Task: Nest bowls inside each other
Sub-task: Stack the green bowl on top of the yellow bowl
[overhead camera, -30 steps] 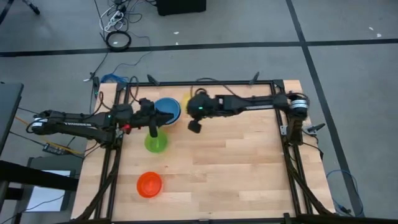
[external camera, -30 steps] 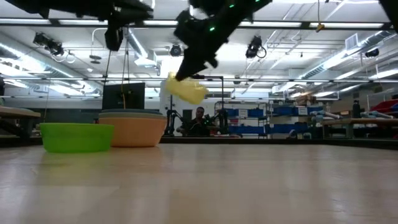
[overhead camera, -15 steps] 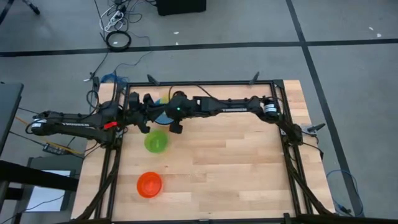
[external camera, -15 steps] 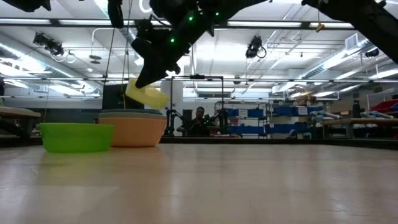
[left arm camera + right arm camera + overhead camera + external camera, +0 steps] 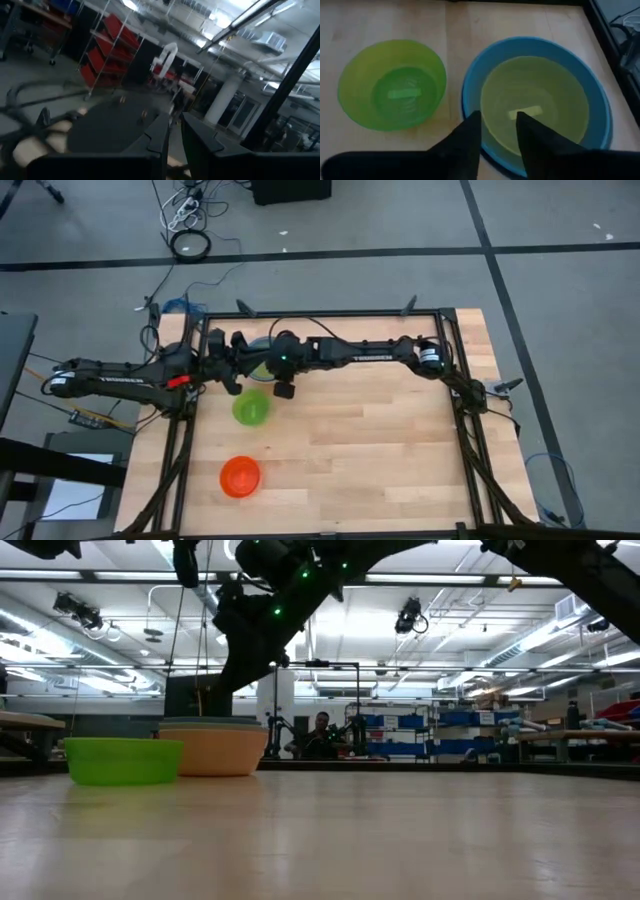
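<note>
The yellow bowl (image 5: 542, 95) sits nested in the blue bowl (image 5: 601, 117), on top of the stack with the orange bowl (image 5: 214, 752) at the table's far left. The green bowl (image 5: 392, 85) stands beside the stack, and the red-orange bowl (image 5: 240, 476) lies nearer the front. My right gripper (image 5: 498, 131) hovers open just above the stack's near rim, holding nothing. My left gripper (image 5: 175, 131) hangs raised beside the stack, pointing up into the room, with a narrow gap and nothing between its fingers.
A black metal frame (image 5: 452, 380) runs around the table's edges. The right half of the wooden table (image 5: 380, 440) holds no objects. Both arms crowd the far left corner above the stack. Shelves and a person show in the room beyond.
My right gripper carried the yellow bowl toward the table's left edge and down over the stack, then opened and let go. The yellow bowl dropped into the blue bowl. My left gripper rose a little from above the green bowl and tipped its fingers upward.
</note>
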`<state>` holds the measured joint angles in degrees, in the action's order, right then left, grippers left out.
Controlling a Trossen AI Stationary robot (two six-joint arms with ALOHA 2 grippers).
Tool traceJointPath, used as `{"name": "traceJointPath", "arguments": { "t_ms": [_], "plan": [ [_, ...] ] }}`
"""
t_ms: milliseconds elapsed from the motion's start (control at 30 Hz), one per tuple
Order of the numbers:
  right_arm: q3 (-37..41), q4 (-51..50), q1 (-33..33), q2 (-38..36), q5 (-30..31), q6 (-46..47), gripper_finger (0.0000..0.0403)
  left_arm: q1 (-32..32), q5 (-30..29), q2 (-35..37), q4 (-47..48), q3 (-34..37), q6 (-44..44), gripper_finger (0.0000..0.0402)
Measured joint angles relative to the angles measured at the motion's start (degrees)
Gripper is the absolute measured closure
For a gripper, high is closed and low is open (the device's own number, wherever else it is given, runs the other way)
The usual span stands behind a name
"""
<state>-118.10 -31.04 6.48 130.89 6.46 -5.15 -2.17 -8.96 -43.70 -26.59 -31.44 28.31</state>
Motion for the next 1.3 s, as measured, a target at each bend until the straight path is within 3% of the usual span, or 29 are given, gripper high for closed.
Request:
{"name": "traceJointPath", "arguments": {
  "t_ms": [100,333,633,800,1300],
  "plan": [
    [0.0,-4.4,0.0,-2.1,2.4,0.0,0.0275,0.0,0.8,0.8,6.2,0.0,0.9,0.0341],
    [0.0,-18.6,0.0,-7.9,7.9,-0.3,0.0271,0.1,-1.6,3.3,34.2,0.0,10.2,0.0341],
    [0.0,-28.1,-0.5,-14.2,10.5,1.7,0.0272,0.1,-2.4,3.2,65.5,0.0,25.2,0.0341],
    [0.0,-30.5,-1.3,-14.8,10.7,3.3,0.0273,0.1,-2.7,2.0,70.5,0.1,30.3,0.0341],
    [6.2,-28.9,-3.1,-14.8,10.6,5.2,0.0273,0.1,-1.0,-9.8,78.0,0.1,33.7,0.0340]
  ]
}}
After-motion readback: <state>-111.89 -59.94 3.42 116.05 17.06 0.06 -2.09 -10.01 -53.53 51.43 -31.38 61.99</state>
